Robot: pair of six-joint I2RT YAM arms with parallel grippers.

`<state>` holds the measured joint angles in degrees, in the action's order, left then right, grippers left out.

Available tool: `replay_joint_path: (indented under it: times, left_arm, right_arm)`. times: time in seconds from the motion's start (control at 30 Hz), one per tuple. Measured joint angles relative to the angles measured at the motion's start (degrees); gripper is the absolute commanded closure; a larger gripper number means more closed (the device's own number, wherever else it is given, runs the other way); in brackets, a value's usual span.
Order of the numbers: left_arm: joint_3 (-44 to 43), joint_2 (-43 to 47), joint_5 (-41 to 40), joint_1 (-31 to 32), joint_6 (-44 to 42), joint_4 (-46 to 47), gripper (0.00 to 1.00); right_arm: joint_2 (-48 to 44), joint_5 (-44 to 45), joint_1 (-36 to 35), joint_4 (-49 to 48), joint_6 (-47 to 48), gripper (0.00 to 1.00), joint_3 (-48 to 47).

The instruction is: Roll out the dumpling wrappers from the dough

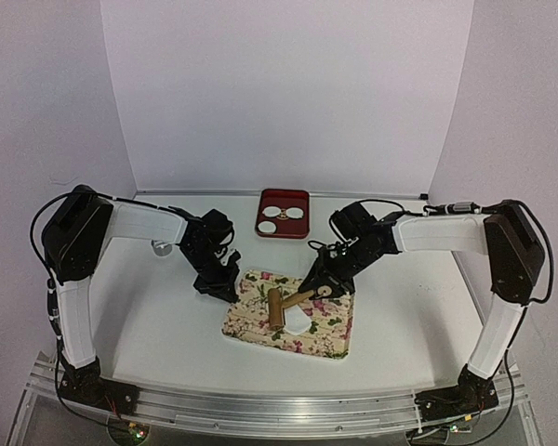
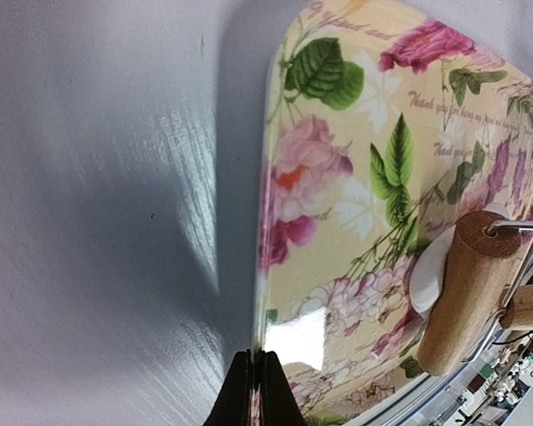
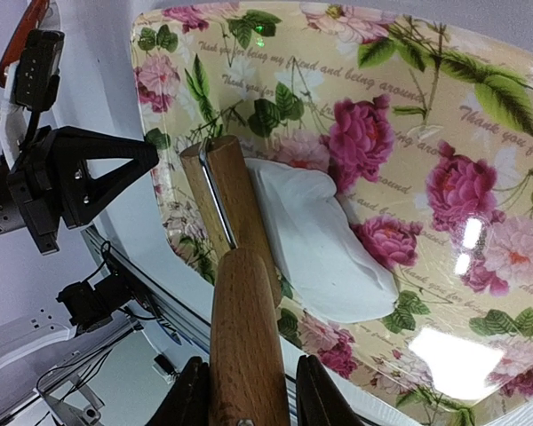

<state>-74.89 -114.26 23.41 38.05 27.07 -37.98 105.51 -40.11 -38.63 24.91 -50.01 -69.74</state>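
Right wrist: right gripper [image 3: 249,390] tight around roller [image 3: 235,204] on dough [image 3: 324,248], left gripper [image 2: 256,390] tight on mat [image 2: 338,222] edge

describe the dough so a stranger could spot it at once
Find the flower-printed mat mid-table. Against the wooden roller on it lies a soft white dough lump. Unlike the round white discs in the red tray, its outline is irregular.

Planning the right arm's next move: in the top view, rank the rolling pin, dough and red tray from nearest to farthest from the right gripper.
1. rolling pin: clamped in the right gripper.
2. dough: on the floral mat, toward the near edge.
3. red tray: far side, centre.
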Motion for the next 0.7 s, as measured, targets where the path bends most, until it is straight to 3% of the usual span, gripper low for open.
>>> replay_joint_path:
  times: [0.23,0.5,0.7]
  left_arm:
    - [0.0,-0.02,0.31,0.13,0.7,0.63,1.0]
    - [-0.08,-0.04,-0.05,0.2,1.23,0.52,1.0]
    - [-0.09,-0.04,0.07,0.04,1.75,0.64,1.0]
  right_arm:
    - [-5.97,2.31,2.13,1.15,0.9,1.0,5.02]
    - [4.29,-2.63,2.11,5.87,3.99,1.0,-6.16]
    - [1.75,-2.01,3.33,5.74,5.44,1.0,-3.58]
